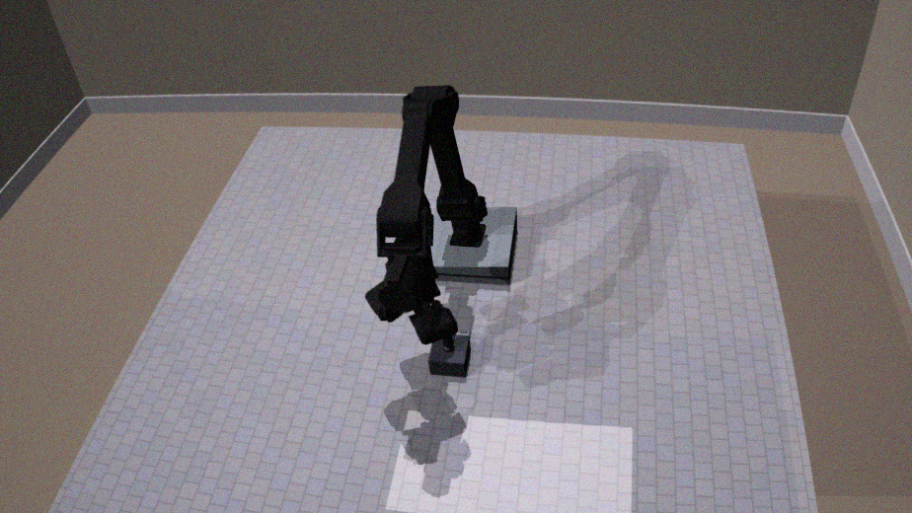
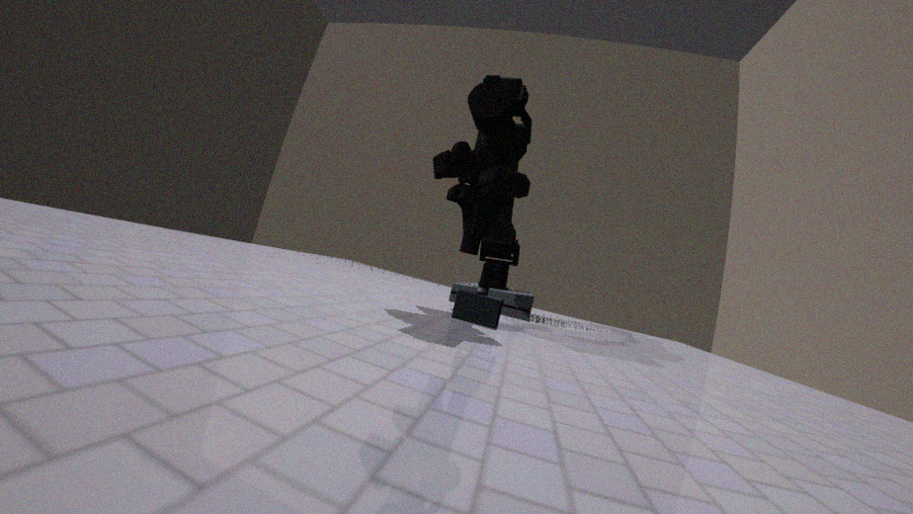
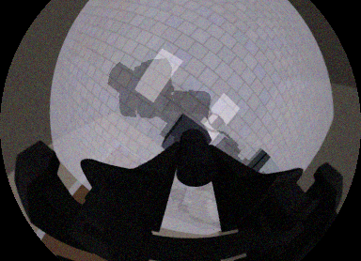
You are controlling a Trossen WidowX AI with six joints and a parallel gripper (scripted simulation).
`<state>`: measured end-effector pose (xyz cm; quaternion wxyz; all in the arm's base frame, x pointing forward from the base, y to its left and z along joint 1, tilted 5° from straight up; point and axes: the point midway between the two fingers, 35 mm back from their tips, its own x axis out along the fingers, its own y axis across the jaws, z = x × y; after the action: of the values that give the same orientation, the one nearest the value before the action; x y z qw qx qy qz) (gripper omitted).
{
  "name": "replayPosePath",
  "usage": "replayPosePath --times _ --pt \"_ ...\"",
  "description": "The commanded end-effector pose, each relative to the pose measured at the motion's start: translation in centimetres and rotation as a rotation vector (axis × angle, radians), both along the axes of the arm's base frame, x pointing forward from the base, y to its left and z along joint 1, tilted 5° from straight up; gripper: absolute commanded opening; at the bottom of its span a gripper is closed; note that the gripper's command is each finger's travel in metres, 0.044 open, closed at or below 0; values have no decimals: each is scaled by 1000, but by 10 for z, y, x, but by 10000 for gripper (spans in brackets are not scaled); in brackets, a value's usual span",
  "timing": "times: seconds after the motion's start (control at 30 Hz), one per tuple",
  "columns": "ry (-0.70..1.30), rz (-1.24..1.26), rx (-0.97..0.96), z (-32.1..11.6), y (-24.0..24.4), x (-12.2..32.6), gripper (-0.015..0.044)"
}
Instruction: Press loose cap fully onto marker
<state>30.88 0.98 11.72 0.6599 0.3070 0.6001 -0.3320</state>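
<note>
The dark holder block [image 1: 448,366] [image 2: 475,309] [image 3: 180,130] stands on the pale tiled surface. The marker [image 1: 448,345] stands upright in it; its upper part is hard to make out against the black arm. My gripper [image 2: 468,248] [image 3: 194,147] is shut on the cap [image 3: 195,171], a dark cylinder between the fingertips in the wrist view. In the exterior view the fingertips hang above the block, a little left of its middle, with a gap below them. In the top view the gripper's body hides the fingertips and the cap. The cap and marker appear apart.
The arm's base stands on a grey-blue plate [image 1: 500,249] [image 2: 518,299] behind the holder block. The arm's dark shadow falls in front of and left of the block. A bright patch of light [image 1: 551,467] lies on the tiles nearer the camera.
</note>
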Motion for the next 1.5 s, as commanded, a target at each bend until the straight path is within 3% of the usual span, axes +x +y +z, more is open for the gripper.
replayPosePath --times 0.0,0.63,1.47 --pt "-2 -3 -2 7 14 -8 0" --pt "-1 -3 -1 7 32 -20 0" --pt "-1 -3 -1 -33 30 -17 0"
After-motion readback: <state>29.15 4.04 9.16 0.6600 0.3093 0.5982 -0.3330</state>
